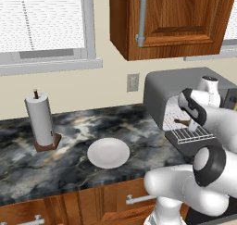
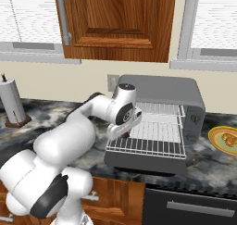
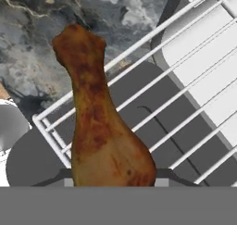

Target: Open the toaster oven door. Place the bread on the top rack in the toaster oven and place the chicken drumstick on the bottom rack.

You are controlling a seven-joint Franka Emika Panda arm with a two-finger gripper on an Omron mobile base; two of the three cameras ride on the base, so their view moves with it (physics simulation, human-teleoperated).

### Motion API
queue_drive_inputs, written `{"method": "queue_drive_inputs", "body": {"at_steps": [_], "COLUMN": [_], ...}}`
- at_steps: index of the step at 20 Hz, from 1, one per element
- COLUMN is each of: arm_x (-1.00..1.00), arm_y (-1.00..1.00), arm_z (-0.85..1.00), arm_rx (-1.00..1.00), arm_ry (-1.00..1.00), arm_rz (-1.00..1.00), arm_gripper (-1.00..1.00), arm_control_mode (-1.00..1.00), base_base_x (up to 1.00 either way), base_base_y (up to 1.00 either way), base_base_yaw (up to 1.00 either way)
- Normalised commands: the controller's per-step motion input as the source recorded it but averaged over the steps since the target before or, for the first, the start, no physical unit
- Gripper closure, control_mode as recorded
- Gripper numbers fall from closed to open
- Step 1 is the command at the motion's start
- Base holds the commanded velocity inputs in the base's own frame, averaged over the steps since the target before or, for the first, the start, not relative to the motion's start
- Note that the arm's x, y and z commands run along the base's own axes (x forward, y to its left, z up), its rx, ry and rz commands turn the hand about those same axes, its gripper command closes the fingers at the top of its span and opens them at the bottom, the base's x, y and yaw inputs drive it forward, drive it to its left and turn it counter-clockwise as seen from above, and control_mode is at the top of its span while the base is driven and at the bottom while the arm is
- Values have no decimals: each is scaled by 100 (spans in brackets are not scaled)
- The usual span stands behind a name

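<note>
We read no brand or writing anywhere. Our claw (image 3: 113,180) is clamped on the chicken drumstick (image 3: 99,113), held over the pulled-out bottom rack (image 2: 148,143) of the toaster oven (image 2: 162,92). The dark marbled table (image 1: 69,154) carries 1 white plate (image 1: 108,153) beneath wooden cabinets (image 2: 120,20).

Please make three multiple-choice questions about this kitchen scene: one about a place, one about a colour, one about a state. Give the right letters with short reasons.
1. Where is the paper towel roll?
A. inside the toaster oven
B. on the counter, below the window
C. on the white plate

2. What colour is the toaster oven?
A. grey
B. red
C. green

3. What do the fingers hold?
A. nothing
B. a cup
C. the chicken drumstick

Answers: B, it stands on the counter left of the white plate; A, its body is matte grey; C, the hand view shows the fingers shut on it.
</note>
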Motion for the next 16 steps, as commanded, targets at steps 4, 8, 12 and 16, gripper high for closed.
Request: {"method": "queue_drive_inputs", "body": {"at_steps": [4, 8, 12, 16], "arm_x": [7, 0, 5, 3], "arm_y": [-36, -25, -12, -5], "arm_z": [-12, -21, -25, -27], "arm_rx": [0, 0, 0, 0], "arm_ry": [1, -4, -9, -7], "arm_rz": [0, 0, -2, -3], "arm_gripper": [100, 100, 100, 100], "arm_control_mode": [-100, -100, -100, -100], "base_base_x": [0, 0, 0, 0], "base_base_y": [0, 0, 0, 0], "base_base_yaw": [0, 0, 0, 0]}}
